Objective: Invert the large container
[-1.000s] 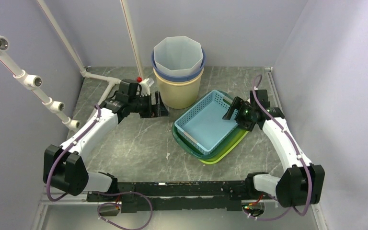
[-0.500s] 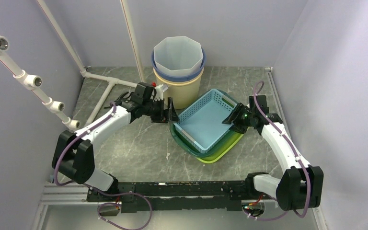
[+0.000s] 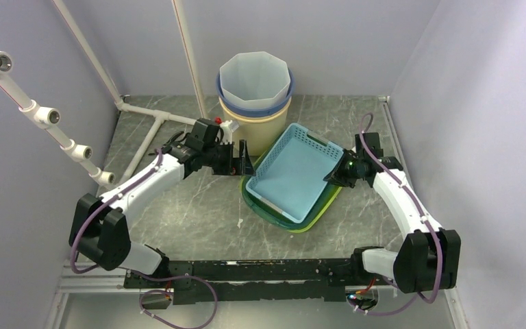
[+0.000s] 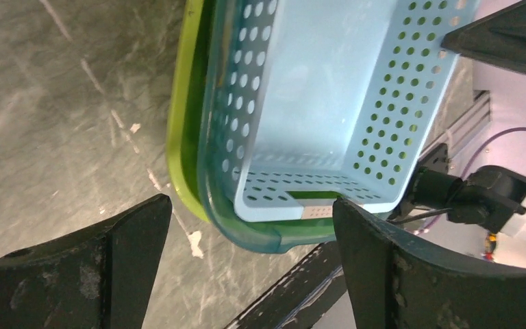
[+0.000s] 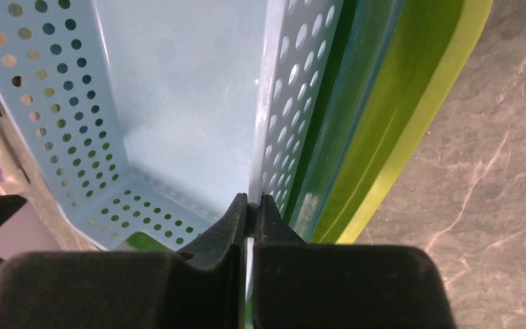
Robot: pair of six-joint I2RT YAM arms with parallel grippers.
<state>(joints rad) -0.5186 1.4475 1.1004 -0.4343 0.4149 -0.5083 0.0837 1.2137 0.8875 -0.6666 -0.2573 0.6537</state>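
Blue perforated basket (image 3: 294,168) sits mid-tabletop (image 3: 192,205), nested askew in a teal tray (image 3: 271,214) over a green tray (image 3: 304,227), just near of the stacked buckets (image 3: 255,103). Right gripper (image 5: 252,202): jaws clenched on the basket's right side wall, pinching its thin rim. Left gripper (image 4: 250,205): jaws released and spread wide, hovering just beside the basket's left end, not touching it. In the left wrist view the basket's end wall lies between them.

Top view high, looking down, wrist views close, all sharing blue basket (image 3: 291,175)
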